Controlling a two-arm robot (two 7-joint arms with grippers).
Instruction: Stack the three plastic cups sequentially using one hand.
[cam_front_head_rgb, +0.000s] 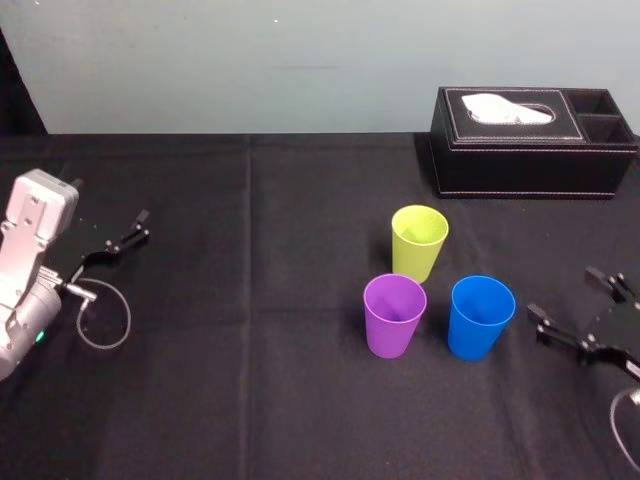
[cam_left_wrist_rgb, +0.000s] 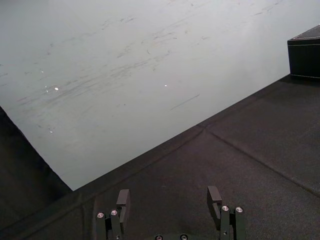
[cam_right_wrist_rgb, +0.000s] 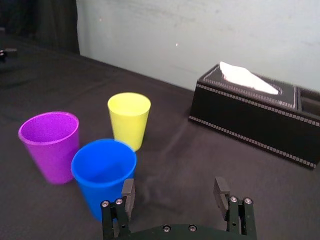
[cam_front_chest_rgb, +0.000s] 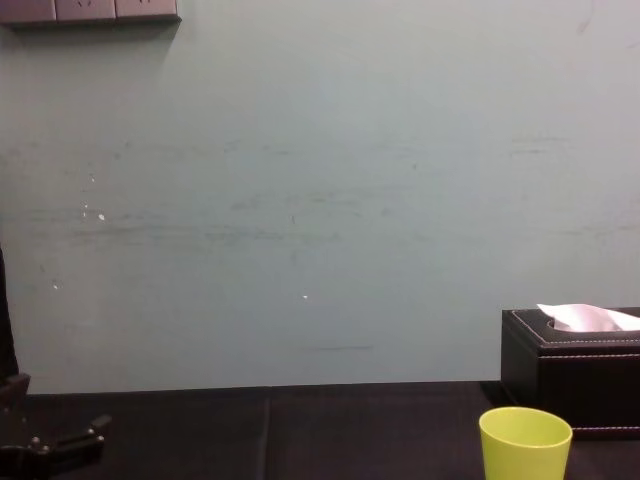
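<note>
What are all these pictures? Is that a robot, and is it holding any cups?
Yes, it is a robot with two arms. One picture comes from a camera on its head, looking down; one from its chest; one from each wrist. On the black table stand three cups: a yellow-green cup, a purple cup and a blue cup, none stacked. Behind them is a black tissue box. The left gripper is far to the left; the right gripper is near the blue cup. Both have open fingers and hold nothing.
</note>
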